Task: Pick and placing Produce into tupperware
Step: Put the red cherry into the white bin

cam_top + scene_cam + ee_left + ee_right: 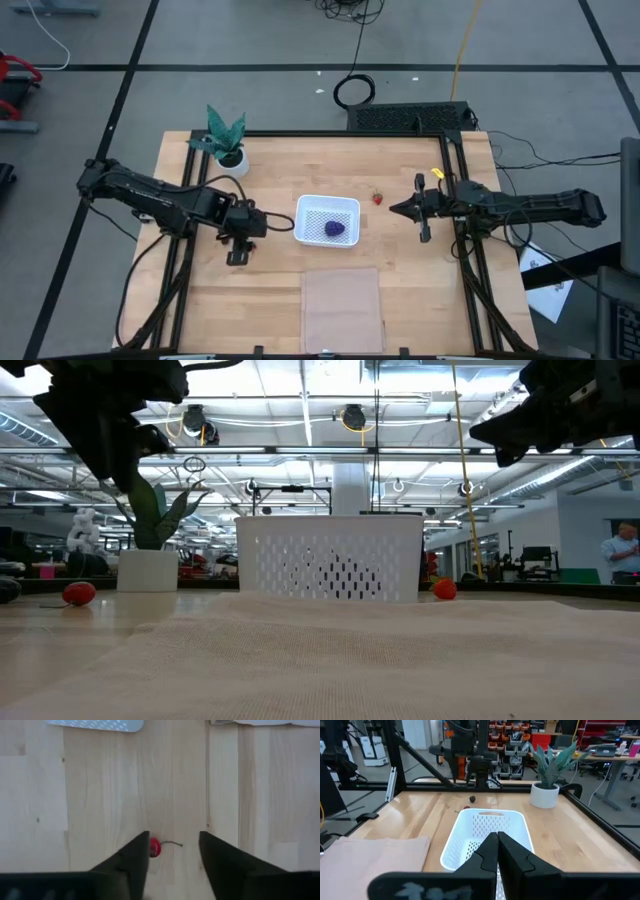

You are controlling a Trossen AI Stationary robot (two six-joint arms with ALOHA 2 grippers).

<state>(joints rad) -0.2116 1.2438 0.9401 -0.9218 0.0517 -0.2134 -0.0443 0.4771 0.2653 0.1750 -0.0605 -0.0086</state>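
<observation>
Between left tool (174,857) fingers — red berry (155,847), half hidden.

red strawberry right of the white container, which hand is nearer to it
Right. The right hand hovers just to the right of the strawberry, fingers shut. The left hand is on the far side of the white container, over a different red fruit.

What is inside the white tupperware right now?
In the high view, the white tupperware holds one purple lumpy cluster on its dotted base. No other fruit shows inside. In the low view, its perforated wall hides the contents.
</observation>
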